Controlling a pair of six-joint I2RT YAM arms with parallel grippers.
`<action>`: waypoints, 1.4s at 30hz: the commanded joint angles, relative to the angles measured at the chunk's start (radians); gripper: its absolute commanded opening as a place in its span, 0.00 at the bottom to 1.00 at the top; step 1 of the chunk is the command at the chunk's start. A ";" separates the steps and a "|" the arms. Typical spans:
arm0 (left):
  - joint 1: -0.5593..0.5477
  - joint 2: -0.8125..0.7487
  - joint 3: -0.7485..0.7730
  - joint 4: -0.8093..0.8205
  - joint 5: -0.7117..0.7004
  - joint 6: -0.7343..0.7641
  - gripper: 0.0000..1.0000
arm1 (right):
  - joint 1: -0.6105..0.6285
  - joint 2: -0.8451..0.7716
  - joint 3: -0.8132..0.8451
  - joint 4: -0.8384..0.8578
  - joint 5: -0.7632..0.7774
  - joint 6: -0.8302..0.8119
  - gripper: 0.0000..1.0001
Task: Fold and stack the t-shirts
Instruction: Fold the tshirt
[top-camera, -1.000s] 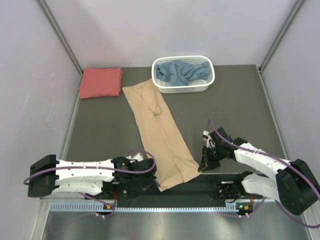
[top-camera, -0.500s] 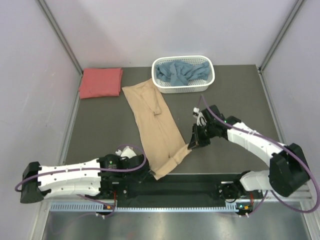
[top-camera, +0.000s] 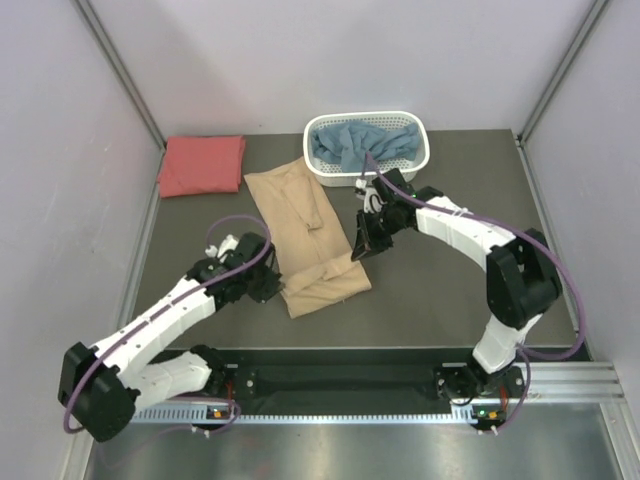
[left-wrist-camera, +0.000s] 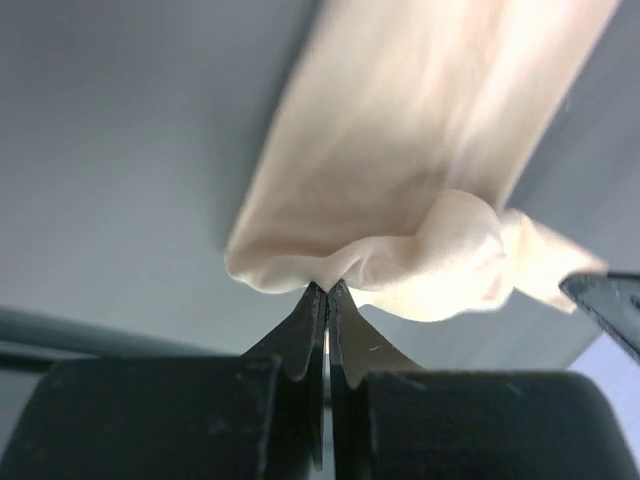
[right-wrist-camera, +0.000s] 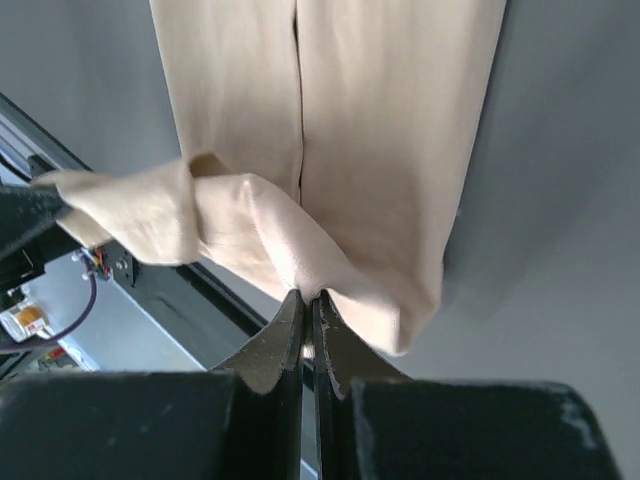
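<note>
Tan cloth is in the middle of it all: the tan shirt (top-camera: 305, 225) lies in a long strip on the dark desk (top-camera: 450, 270). Its far end almost reaches the basket (top-camera: 366, 180), and the strip slants down toward the arms. The near end is bent back over the rest of the shirt, so the cloth is double there and a bit bunched.

The left fingers (left-wrist-camera: 322, 300) are pressed tight together on the left corner of that bent end. A small pinch of tan cloth sits between the tips, and the soft fold puffs out just past them. The right fingers (right-wrist-camera: 305, 302) are squeezed together too, and they pinch the right corner of the same end. From the right wrist, the held fold hangs over the flat part of the shirt, and a seam runs straight down the flat part. From above, both arms reach in over the desk, one at each side of the shirt.

The red shirt (top-camera: 202, 165) lies folded flat in the far left corner of the desk, well apart from the tan one. The blue shirt (top-camera: 360, 145) is crumpled up inside the white basket at the back.
</note>
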 joint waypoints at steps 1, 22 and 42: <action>0.146 0.026 0.020 0.059 0.100 0.228 0.00 | 0.004 0.068 0.115 -0.003 -0.005 -0.048 0.00; 0.401 0.485 0.321 0.145 0.181 0.526 0.00 | -0.076 0.401 0.477 -0.028 -0.061 -0.059 0.00; 0.461 0.641 0.401 0.150 0.273 0.586 0.00 | -0.114 0.461 0.502 -0.008 -0.084 -0.031 0.00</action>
